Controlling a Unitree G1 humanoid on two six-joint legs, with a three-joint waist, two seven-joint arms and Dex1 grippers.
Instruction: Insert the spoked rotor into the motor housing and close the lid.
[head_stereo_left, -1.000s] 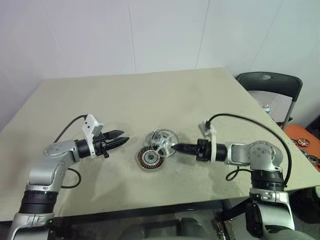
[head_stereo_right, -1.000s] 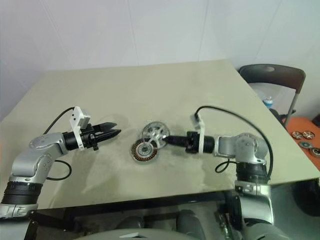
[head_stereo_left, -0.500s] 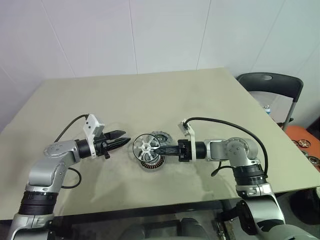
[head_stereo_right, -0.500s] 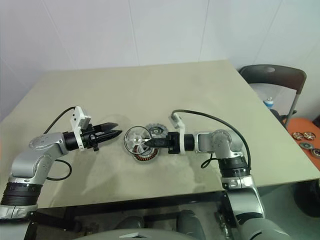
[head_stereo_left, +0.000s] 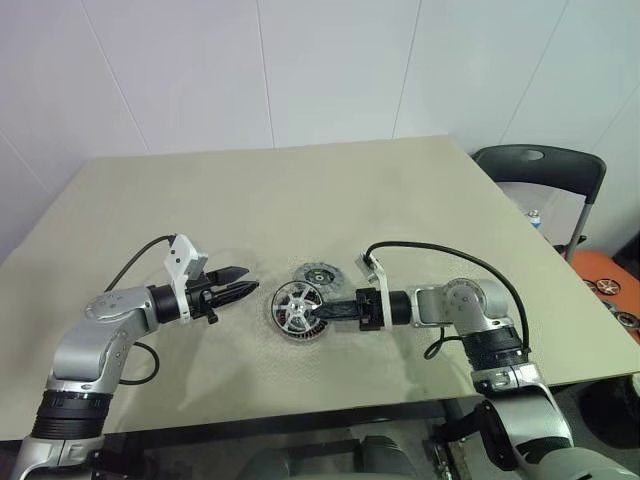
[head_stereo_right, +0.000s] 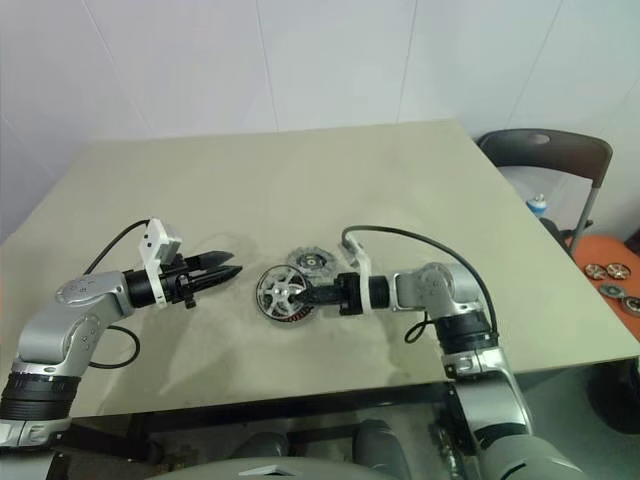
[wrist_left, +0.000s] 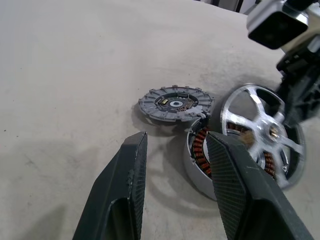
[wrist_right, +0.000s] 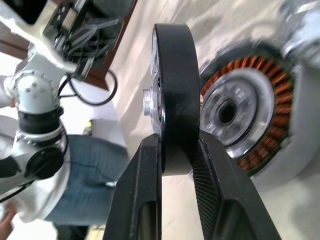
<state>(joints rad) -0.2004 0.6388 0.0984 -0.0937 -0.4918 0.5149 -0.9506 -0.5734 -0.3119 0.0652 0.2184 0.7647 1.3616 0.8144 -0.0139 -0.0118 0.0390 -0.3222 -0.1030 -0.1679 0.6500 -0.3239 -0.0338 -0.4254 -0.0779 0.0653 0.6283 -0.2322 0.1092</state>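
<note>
Fingers (wrist_right: 150, 200) of the right gripper (head_stereo_left: 322, 313) are pinching the dark rim of the rotor (head_stereo_left: 296, 305), one finger on each face of the ring, as the right wrist view is showing edge-on. That arm is reaching in from the right across the table (head_stereo_left: 300, 190), its gripper pointing toward the robot's left. The rotor is standing tilted, nearly on edge, over the housing (wrist_left: 200, 160), its silvery spokes and hub facing the head camera; whether its lower rim is touching the housing cannot be told. The housing is lying flat on the table beneath it, its copper windings and silver centre showing beside the ring in the right wrist view.

The lid (head_stereo_left: 318, 273) is lying flat on the table just behind the housing, on the far side from the robot, very close to its rim or touching it, greenish centre facing up.

The left gripper (head_stereo_left: 245, 283) is hanging just above the table to the left of the housing, near it but apart, pointing toward it. Its two fingers (wrist_left: 125, 190) are parted and grasping nothing, with bare tabletop showing between them in the left wrist view.

A dark chair (head_stereo_left: 540, 165) is standing past the table's far right corner
</note>
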